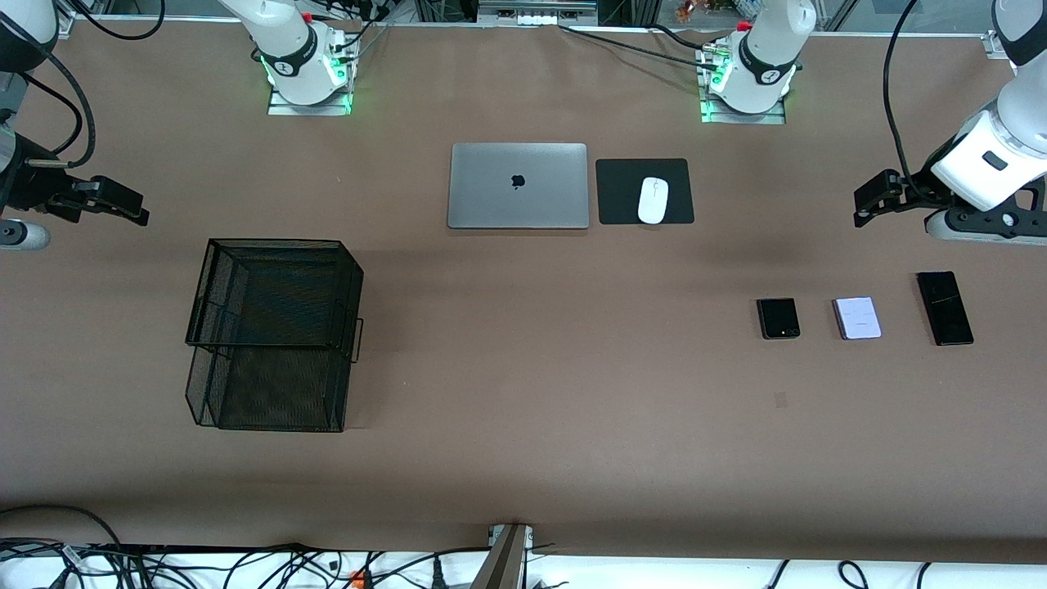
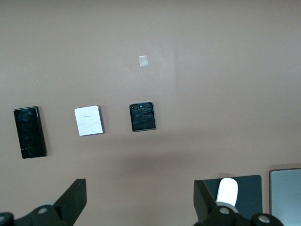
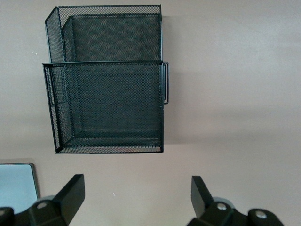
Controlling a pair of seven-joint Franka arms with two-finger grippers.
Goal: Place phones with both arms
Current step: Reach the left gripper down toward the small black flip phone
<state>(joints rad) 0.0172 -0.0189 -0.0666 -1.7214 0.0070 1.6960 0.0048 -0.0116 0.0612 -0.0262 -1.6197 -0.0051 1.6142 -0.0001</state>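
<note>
- Three flat phones lie in a row toward the left arm's end of the brown table: a small squarish black phone, beside it a small squarish pale lavender-white phone, then a long slim black slab phone, each apart from its neighbour.
- The left gripper hangs over bare table near the slab, its fingers spread wide, holding nothing.
- The right gripper hangs over the table at the right arm's end, fingers spread wide, empty.
- A black wire-mesh two-tier tray stands near the right gripper.
- A closed grey laptop lies beside a black mouse pad bearing a white computer mouse.
</note>
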